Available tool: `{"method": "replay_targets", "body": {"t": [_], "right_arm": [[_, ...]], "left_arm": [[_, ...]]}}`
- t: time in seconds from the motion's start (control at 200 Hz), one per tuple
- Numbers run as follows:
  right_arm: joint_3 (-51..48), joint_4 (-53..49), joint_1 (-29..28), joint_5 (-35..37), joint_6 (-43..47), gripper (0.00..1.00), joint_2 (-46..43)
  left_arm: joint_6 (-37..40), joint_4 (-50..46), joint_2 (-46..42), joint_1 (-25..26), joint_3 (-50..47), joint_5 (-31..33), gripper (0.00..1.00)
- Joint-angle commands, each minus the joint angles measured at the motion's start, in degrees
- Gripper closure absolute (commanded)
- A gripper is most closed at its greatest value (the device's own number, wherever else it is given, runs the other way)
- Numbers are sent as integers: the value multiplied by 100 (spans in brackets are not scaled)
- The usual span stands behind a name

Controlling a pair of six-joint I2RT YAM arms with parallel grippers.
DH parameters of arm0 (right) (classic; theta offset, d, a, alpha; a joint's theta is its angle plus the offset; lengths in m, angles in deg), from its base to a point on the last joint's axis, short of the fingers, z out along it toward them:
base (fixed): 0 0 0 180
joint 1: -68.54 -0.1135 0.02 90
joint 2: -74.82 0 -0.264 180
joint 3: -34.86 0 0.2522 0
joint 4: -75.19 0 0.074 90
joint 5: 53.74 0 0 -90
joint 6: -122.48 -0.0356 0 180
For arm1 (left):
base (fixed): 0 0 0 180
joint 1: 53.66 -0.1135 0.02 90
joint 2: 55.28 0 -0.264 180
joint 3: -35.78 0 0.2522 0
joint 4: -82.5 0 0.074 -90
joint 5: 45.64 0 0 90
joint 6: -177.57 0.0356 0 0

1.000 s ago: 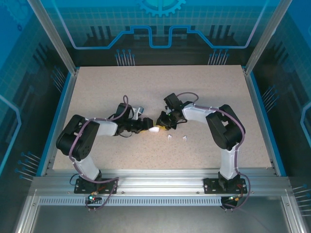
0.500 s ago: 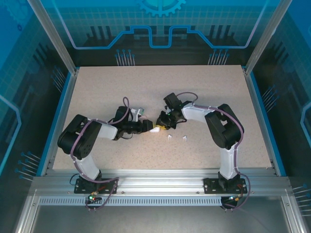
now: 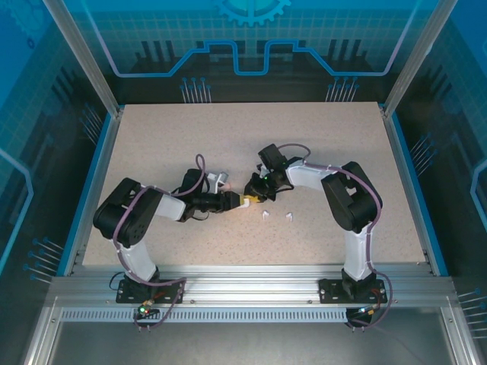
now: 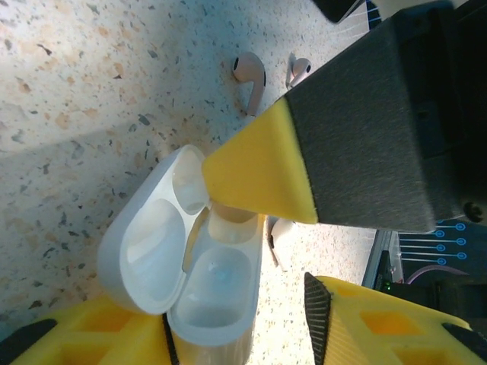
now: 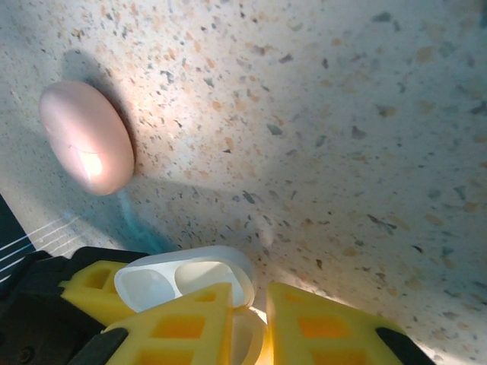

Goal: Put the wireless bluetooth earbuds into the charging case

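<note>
right gripper (image 5: 252,304) pinches open case (image 4: 152,251); left gripper (image 4: 228,328) around case, cannot tell if clenched. steady case from 9 o'clock.

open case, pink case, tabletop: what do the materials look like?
Open white case: probably glossy moulded plastic, given the soft highlights and slightly translucent shell. Pink case: smooth plastic with a satin-gloss finish, showing one bright glint. Tabletop: matte speckled beige that looks like stone-effect laminate or composite; can't tell which.
</note>
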Motion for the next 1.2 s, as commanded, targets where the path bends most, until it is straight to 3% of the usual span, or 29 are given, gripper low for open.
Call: {"method": "replay_targets", "body": {"t": [0.0,0.155,0.565,0.645,0.89,1.045,1.191], "right_arm": [[169,49,44,-220,91,80,71],[157,43,54,-212,100,80,75],[132,17,90,-201,77,78,-43],[157,10,127,-212,54,72,-165],[135,-43,701,-93,-43,40,-1375],[302,-758,1069,208,413,32,-2240],[211,-1458,1133,822,1002,31,-2839]], "left_arm": [[-25,141,129,82,80,-212,56],[-41,166,208,101,131,-175,58],[-37,124,4,111,72,-70,81],[0,11,-168,110,69,-33,84],[325,-776,-1025,112,201,238,94],[648,-796,-1832,208,120,760,100],[1180,2,-2815,544,-350,1972,100]]}}
